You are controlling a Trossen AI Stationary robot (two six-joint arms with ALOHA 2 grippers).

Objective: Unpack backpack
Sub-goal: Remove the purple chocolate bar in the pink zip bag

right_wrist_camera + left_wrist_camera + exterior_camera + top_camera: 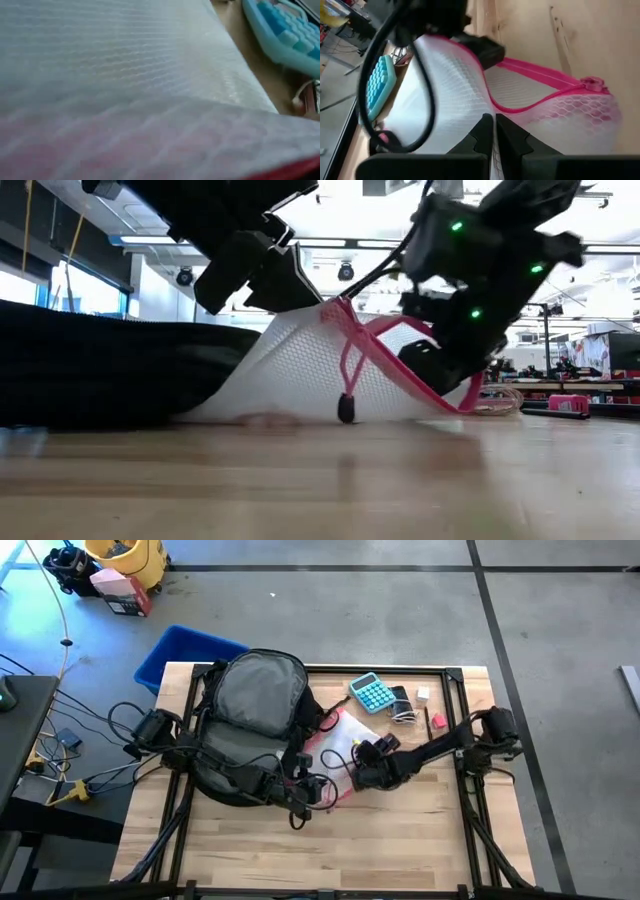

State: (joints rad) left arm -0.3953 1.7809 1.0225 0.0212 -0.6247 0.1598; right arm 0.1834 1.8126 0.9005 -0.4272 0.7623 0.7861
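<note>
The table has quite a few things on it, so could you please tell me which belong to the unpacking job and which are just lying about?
Part of the job:
- backpack
- mesh zip pouch, pink-edged, pinched by the left gripper
- right gripper, at the pouch

Lying about:
- teal calculator
- white cable
- blue bin beyond the table

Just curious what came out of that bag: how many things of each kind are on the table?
Large black fabric backpack with grey panel: 1
Clear mesh pouch with pink zip edge: 1
Light blue calculator: 1
Small items beside the calculator, too small to tell: several
Total clearly identifiable: 3
</note>
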